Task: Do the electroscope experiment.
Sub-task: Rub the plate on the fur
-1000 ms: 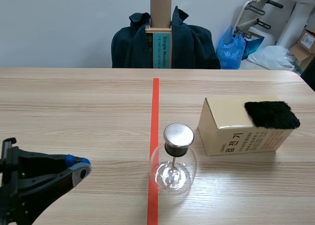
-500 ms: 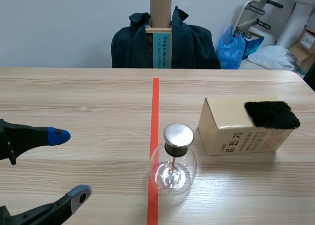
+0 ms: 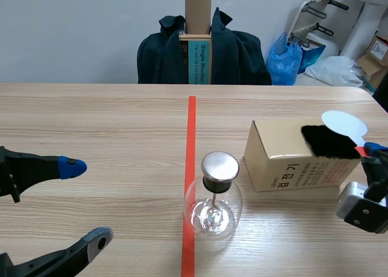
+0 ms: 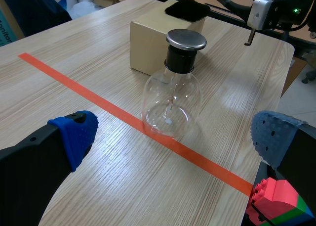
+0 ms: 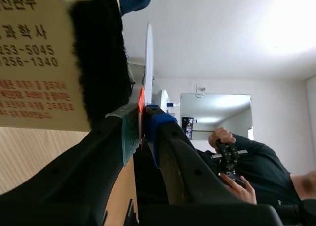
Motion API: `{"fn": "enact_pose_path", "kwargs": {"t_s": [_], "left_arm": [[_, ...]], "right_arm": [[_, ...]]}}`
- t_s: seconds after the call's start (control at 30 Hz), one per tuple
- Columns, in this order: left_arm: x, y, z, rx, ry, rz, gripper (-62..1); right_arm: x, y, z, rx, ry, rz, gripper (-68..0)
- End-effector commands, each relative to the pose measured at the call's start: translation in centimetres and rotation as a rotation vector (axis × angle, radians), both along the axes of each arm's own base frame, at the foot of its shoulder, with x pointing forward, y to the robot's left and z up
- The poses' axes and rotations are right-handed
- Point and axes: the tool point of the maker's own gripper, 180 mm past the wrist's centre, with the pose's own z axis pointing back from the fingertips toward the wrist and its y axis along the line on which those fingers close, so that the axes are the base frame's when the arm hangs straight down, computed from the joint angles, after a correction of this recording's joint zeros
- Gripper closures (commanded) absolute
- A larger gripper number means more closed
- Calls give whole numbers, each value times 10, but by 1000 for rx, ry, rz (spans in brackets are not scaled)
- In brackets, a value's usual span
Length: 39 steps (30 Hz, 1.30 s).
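At lower left the left hand (image 3: 86, 202) hangs wide open, holding nothing. The flask (image 3: 213, 210) stands at centre on the tape line, near the box (image 3: 285, 162). At right, the right hand (image 5: 141, 128) pinches the disc (image 3: 344, 124) by its thin stem at the fur (image 3: 333, 140). Hard rubbing could twist the disc loose, or shove the box into the glass.

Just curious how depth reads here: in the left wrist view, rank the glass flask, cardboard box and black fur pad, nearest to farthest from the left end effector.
From the open left end effector:
1. Glass flask, just ahead, at the tape line.
2. Cardboard box, behind the flask.
3. Black fur pad, on the box's far end.
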Motion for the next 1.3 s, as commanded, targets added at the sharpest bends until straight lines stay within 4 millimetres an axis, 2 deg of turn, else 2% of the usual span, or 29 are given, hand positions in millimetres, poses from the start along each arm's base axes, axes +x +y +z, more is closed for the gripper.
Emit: {"fn": "enact_pose_path", "kwargs": {"t_s": [0.0,0.47,0.67,0.73,0.83,0.87,1.0,1.03,1.13,1.17,1.2,1.27], "left_arm": [[1,-3,5,-31,-9,5,-623],[3,-2,5,-25,-16,16,-623],[3,-2,5,-25,-16,16,-623],[3,-2,5,-25,-16,16,-623],[3,-2,5,-25,-16,16,-623],[3,-2,5,-25,-16,16,-623],[3,-2,5,-25,-16,17,-623],[3,-2,5,-25,-16,17,-623],[3,-2,5,-25,-16,17,-623],[3,-2,5,-25,-16,17,-623],[3,-2,5,-25,-16,16,-623],[3,-2,5,-25,-16,17,-623]], "right_arm": [[2,-4,4,-23,-13,1,-7],[-8,-17,-20,-10,70,-68,-7],[-12,6,-21,6,75,51,-7],[-10,-1,-22,3,76,3,-7],[-9,-31,-24,-19,83,-156,-7],[-9,-33,-23,-22,83,-164,-7],[-12,-1,-23,2,82,3,-7],[-12,-1,-24,6,83,-7,-7],[-12,-30,-28,-12,92,-177,-7],[-12,-32,-28,-14,92,-188,-7],[-12,-28,-27,-14,92,-160,-7],[-12,-4,-24,-1,79,-26,-7]]}}
